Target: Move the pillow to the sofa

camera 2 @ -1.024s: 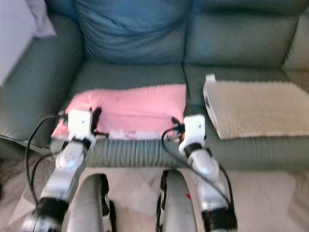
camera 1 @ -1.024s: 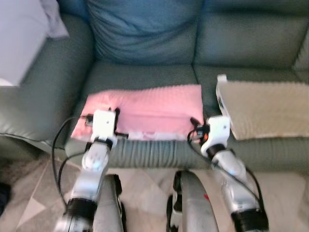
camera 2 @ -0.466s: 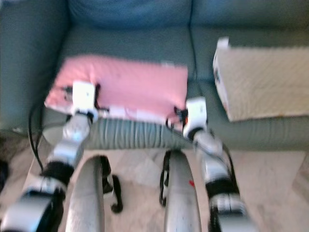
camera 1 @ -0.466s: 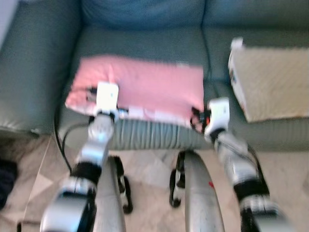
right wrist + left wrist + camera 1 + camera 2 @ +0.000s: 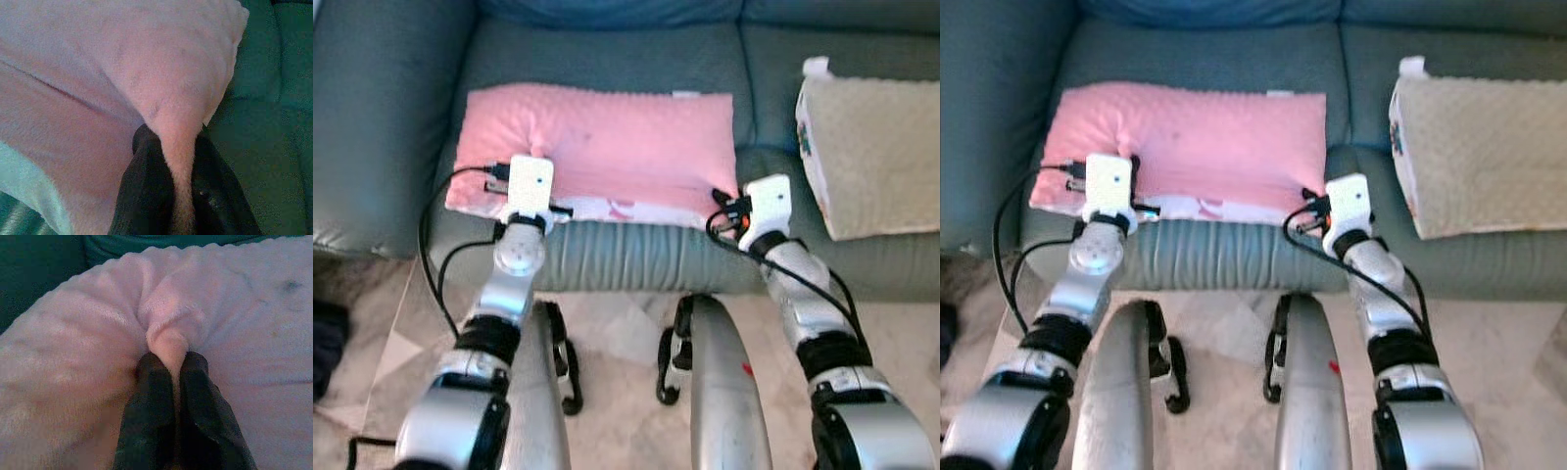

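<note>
Lowered onto the sofa (image 5: 607, 59), the pillow (image 5: 607, 147) stays pinched by both tools.

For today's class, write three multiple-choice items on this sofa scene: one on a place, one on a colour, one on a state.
1. Where does the pink pillow lie?
A. on the floor
B. on the sofa seat
C. on the beige cushion

2. What colour is the sofa?
A. dark green
B. red
C. white

3. How is the left gripper?
A. wide open
B. pinching pillow fabric
C. holding a cup

Answers:
1 B, the pillow rests on the seat.
2 A, its leather is dark green.
3 B, a fold sits between the fingers; the right gripper does likewise.
</note>
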Robot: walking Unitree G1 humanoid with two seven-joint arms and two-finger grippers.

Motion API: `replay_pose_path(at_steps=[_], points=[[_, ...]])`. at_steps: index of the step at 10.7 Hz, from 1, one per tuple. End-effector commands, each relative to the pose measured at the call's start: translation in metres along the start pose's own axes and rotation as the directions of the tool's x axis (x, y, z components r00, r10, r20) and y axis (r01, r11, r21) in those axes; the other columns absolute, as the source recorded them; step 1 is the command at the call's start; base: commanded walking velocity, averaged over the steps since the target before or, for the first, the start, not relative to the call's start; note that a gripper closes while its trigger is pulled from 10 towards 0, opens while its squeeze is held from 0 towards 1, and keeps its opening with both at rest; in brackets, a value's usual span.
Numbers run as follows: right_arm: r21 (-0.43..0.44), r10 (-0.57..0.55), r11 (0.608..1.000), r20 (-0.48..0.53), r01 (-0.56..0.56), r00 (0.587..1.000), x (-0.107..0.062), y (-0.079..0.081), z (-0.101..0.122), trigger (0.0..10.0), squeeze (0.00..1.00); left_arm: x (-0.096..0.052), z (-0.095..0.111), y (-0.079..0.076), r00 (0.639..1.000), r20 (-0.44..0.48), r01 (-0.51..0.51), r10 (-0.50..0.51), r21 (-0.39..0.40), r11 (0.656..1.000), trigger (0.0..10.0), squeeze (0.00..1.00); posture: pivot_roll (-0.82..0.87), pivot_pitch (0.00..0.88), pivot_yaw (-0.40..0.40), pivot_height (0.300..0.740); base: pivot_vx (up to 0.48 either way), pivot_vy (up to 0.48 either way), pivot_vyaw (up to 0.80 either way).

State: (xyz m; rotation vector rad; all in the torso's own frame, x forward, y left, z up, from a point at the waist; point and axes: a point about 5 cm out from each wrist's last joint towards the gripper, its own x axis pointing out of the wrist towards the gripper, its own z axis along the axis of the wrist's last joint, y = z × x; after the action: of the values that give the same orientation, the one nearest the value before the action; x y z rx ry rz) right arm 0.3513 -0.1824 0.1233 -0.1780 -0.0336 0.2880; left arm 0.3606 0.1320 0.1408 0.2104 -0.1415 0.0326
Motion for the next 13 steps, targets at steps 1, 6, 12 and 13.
replay_pose_path(at_steps=[1,6,12,13], points=[[0.011,-0.189,0.981,-0.111,0.192,0.976,-0.025,-0.043,-0.024,10.0,0.3,-0.012,-0.026,0.03,0.98,-0.108,-0.17,0.167,-0.023,0.985,10.0,0.37,0.0,0.491,0.02,0.609,0.0,0.0,0.0],[0.027,-0.171,0.984,-0.088,0.173,0.981,-0.021,-0.033,-0.024,10.0,1.0,-0.019,-0.03,0.026,0.976,-0.126,-0.184,0.178,-0.041,0.982,10.0,1.0,0.01,0.481,0.013,0.609,0.0,0.0,0.0],[-0.052,-0.138,0.989,-0.026,0.137,0.99,-0.011,-0.009,-0.018,10.0,1.0,-0.016,-0.01,0.008,0.984,-0.086,-0.164,0.155,-0.109,0.981,10.0,1.0,0.03,0.454,0.02,0.609,0.0,0.0,0.0],[-0.026,-0.138,0.99,-0.014,0.137,0.99,-0.008,-0.004,-0.015,10.0,1.0,-0.016,-0.007,0.003,0.988,-0.073,-0.144,0.135,-0.131,0.981,10.0,1.0,0.03,0.437,0.024,0.609,0.0,0.0,0.0]])
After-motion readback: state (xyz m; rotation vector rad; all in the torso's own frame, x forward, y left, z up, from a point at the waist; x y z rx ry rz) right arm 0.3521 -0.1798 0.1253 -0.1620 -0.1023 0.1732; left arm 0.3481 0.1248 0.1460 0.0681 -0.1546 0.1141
